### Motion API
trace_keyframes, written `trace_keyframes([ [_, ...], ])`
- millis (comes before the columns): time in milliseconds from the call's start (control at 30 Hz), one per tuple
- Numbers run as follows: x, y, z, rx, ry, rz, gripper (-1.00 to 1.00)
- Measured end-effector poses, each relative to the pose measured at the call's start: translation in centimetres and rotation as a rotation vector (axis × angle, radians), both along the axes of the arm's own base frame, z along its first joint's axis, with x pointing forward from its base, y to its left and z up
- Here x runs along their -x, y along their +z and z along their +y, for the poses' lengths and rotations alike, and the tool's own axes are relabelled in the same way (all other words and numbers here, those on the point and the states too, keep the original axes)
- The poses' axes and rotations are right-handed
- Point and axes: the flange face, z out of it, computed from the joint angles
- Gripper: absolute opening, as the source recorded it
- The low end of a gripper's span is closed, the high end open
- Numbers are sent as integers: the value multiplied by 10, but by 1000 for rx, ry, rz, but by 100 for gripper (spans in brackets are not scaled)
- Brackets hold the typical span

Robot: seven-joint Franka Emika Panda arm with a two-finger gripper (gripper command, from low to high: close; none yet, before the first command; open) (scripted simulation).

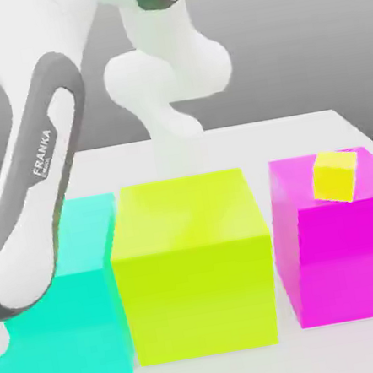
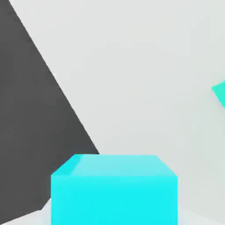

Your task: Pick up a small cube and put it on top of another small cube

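Jaws: held apart by a small blue-green cube between them. This cube (image 2: 114, 189) sits right in front of the hand camera.
Robot arm (image 1: 42, 197): big and white with a grey stripe. It leans across the exterior view's left side and covers part of the blue-green block.
Table (image 1: 301, 132): flat and white. All the blocks stand on it.
Yellow-green block (image 1: 195, 265): big, in the middle of the row of three.
Blue-green block (image 1: 86, 309): big, on the exterior view's left, just beside the yellow-green one.
Pink block (image 1: 343, 258): big, on the exterior view's right, with a thin gap between it and the yellow-green block.
Small yellow cube (image 1: 335, 175): sits on top of the pink block, turned a little to one side.
Floor (image 2: 26, 110): dark grey, seen past the table edge in the hand view.
Blue-green corner (image 2: 219, 93): a small bit of another blue-green thing peeks in at the edge of the hand view.
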Motion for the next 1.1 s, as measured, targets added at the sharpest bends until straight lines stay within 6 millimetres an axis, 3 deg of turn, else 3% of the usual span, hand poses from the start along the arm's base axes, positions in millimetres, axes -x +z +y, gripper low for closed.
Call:
trace_keyframes([
  [333,13,43,64,4,718,45,-100],
  [600,52,86,80,-49,982,-2,-100],
  [833,110,136,64,-80,937,-63,-100],
  [1100,182,196,60,-17,858,-70,-100],
])
